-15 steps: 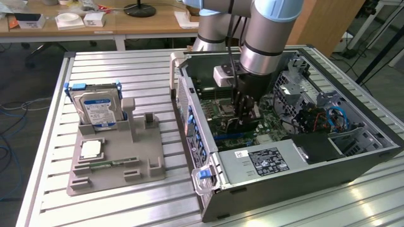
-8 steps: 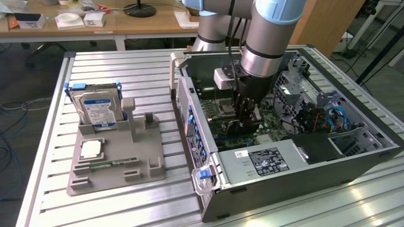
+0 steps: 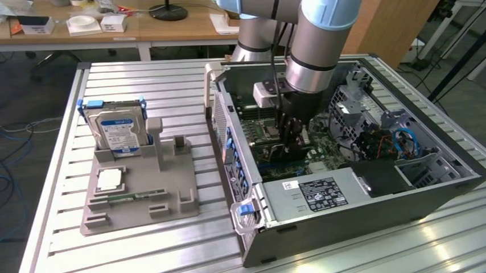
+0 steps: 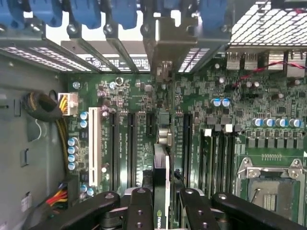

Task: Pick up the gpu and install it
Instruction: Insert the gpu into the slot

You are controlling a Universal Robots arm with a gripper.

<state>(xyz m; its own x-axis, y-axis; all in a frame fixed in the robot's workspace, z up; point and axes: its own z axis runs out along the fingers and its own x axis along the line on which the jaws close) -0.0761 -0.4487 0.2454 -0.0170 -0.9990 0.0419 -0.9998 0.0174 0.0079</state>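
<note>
- Green and thin, seen edge-on, the gpu (image 4: pixel 162 165) circuit card is clamped between the black fingers (image 4: pixel 140 208) of my pincer (image 4: pixel 163 211). The jaws are closed down to just the card's thickness.
- I hold it deep inside the open grey metal computer case (image 3: pixel 379 219), which lies on its side on the slatted aluminium desk (image 3: pixel 152 79).
- The card stands on edge over the green motherboard (image 4: pixel 129 86), in line with the long black slots. I cannot tell whether its lower edge is seated in one.
- Its far end reaches toward the case's rear wall, under a row of blue plastic latches (image 4: pixel 86 12).
- To one side of the card lie a white expansion slot (image 4: pixel 94 143) and a bundle of yellow, red and black wires (image 4: pixel 61 139). To the other side lies the square silver processor socket (image 4: pixel 268 187).
- A grey boxy power supply with a black label (image 3: pixel 319 193) sits close beside my arm at the case's near end.
- Well apart on the desk, at the exterior view's left, a grey moulded holder (image 3: pixel 174 193) carries an upright silver hard drive with a blue-white label (image 3: pixel 114 131). A small narrow green memory stick (image 3: pixel 136 197) stands on its long edge in the same holder.
</note>
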